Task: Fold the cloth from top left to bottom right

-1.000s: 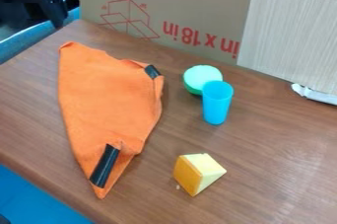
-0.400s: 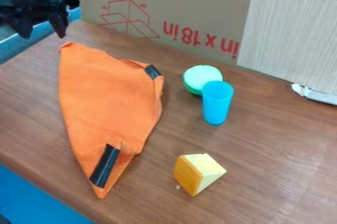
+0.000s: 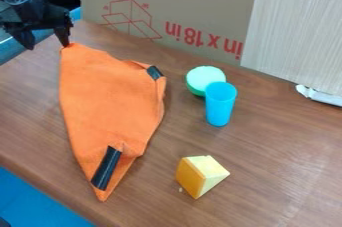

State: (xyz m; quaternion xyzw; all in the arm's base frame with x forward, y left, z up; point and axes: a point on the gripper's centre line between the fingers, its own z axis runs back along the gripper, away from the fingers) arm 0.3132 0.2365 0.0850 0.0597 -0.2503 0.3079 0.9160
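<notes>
A brown wood-grain table (image 3: 267,171) runs across the scene, with blue (image 3: 33,201) below its near left edge and a lighter blue band (image 3: 13,51) past its far left edge, a dark area behind that. Along the far side stands a cardboard panel (image 3: 200,1) with red markings; at far right a pale, finely streaked board (image 3: 294,31) stands in front of it, a white object (image 3: 320,95) at its foot. The orange cloth (image 3: 110,101) lies on the left of the table, a black strip at its near end and another at its far right edge. At far left the gripper (image 3: 47,47) is spread open, grasping nothing, one fingertip at the cloth's far left corner; whether they touch, I cannot tell.
</notes>
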